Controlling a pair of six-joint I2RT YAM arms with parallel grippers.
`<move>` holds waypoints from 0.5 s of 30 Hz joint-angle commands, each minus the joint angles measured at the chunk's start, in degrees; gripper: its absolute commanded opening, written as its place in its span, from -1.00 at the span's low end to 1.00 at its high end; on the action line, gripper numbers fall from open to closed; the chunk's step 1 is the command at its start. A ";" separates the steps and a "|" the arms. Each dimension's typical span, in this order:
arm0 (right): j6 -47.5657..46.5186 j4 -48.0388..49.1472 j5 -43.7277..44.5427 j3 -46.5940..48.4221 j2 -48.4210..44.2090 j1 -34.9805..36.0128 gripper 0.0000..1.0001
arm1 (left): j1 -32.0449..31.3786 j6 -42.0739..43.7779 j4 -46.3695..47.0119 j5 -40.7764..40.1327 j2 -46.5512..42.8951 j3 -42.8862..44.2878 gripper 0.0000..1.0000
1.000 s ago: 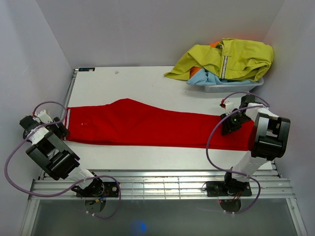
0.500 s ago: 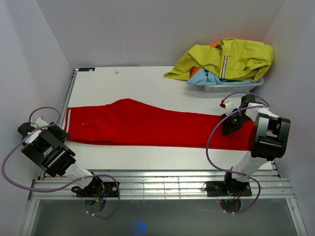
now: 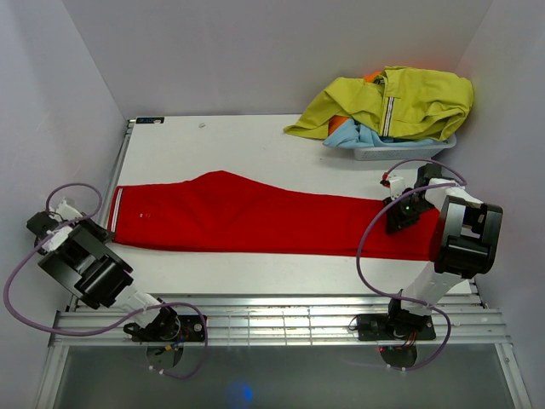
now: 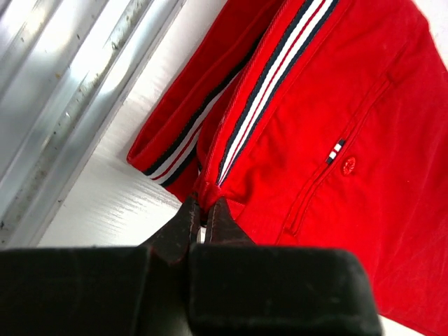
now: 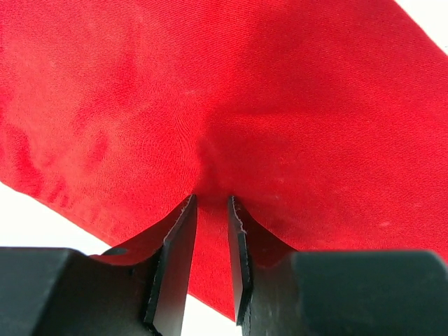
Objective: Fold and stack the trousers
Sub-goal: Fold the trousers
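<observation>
The red trousers (image 3: 255,217) lie flat across the white table (image 3: 213,145), with the waistband at the left and the leg ends at the right. My left gripper (image 3: 104,228) is at the waistband's near left corner. In the left wrist view it (image 4: 205,210) is shut on the trousers (image 4: 336,105) where the striped band ends. My right gripper (image 3: 396,220) rests on the leg ends. In the right wrist view its tips (image 5: 211,199) press into the trousers (image 5: 210,84) with a narrow gap between them, and the cloth puckers just ahead of that gap.
A grey bin (image 3: 400,152) at the back right holds a yellow-green jacket (image 3: 400,102) and a light blue garment (image 3: 358,135). A metal rail (image 4: 70,91) runs along the table's left edge. Walls close in on both sides.
My left gripper has closed on the waistband corner, and it has turned a little in place. The right gripper's jaws have narrowed slightly while staying in place.
</observation>
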 commanded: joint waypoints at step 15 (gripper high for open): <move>-5.50 4.23 7.07 -2.71 1.17 -2.37 -0.31 | 1.02 12.45 7.82 -10.05 0.23 0.41 -0.32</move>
